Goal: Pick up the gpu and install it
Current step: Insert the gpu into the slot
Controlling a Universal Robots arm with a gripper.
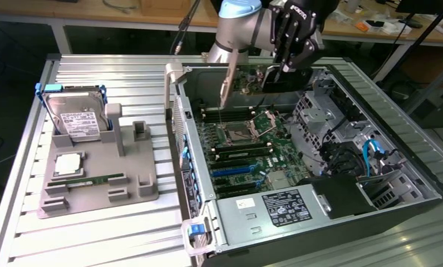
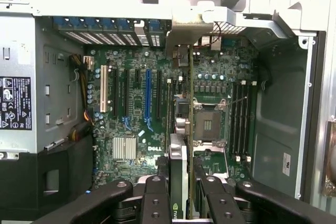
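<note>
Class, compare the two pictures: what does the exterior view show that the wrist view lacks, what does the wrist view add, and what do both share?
Exterior view: the robot arm, and beside the case a grey holder carrying a hard drive and RAM stick. Wrist view: the gpu edge-on between the fingers, its bracket end toward the case's rear slots. Both: the gripper shut on the gpu over the motherboard, with its CPU socket and the power supply.

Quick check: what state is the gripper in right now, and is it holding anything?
Gripper: closed on the gpu, which it holds edge-on above the motherboard.
</note>
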